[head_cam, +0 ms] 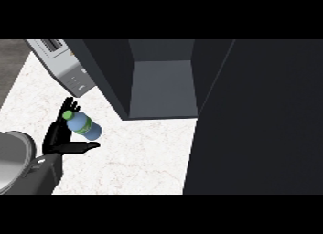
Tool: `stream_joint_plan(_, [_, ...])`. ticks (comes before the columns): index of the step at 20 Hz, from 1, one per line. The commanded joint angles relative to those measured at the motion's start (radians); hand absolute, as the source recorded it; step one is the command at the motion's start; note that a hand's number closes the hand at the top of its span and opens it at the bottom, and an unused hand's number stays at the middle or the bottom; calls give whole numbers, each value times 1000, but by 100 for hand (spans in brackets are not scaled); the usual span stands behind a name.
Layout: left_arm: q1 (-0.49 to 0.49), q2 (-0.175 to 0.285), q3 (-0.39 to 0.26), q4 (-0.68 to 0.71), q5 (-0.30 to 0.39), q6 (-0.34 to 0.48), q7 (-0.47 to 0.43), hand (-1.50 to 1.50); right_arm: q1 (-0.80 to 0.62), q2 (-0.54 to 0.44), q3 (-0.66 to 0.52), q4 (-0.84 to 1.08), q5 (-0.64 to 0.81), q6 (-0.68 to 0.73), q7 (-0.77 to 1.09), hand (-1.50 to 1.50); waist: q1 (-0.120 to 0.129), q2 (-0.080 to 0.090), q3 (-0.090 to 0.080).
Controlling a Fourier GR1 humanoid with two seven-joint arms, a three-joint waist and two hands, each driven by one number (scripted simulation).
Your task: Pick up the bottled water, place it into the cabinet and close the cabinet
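Grasp step, apparently. Left hand against bottle, fingers straight, thumb wide, not yet curled. Next probably: close on bottle, lift toward open cabinet at 1 o'clock.

Toaster on counter, left of cabinet; bottled water before toaster, beside left hand.

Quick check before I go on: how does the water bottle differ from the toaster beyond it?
The water bottle is small, rounded and bluish with a green cap; the toaster is a bigger, boxy, silver thing. The water bottle sits between the fingers and thumb of the left robot hand; the toaster stands untouched, close beside the open cabinet. Both are left of the cabinet.
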State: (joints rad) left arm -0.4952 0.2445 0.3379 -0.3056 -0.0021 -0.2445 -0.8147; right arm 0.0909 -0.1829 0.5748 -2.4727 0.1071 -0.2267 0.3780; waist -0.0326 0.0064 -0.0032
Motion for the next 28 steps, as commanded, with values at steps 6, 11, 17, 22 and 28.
stream_joint_plan(6, [-88,-5,-9,76,-2,-116,-35,150,67,-28,48,-59,89,-19,-36,-150,4,-2,1])
stream_joint_plan(11, [-73,-39,-125,21,-140,78,-157,150,29,-48,3,-78,49,-15,7,-150,-1,-2,1])
stream_joint_plan(17, [30,-187,-126,-56,-117,219,-213,150,10,-40,-45,-47,11,-13,-7,-150,30,-8,3])
stream_joint_plan(22, [41,-236,-131,-169,-96,262,-217,150,60,-34,25,-54,76,-46,-9,-150,29,-9,3])
stream_joint_plan(28, [86,-243,-317,-371,89,229,-50,150,-3,-57,-22,-70,28,-37,54,-150,33,-15,4])
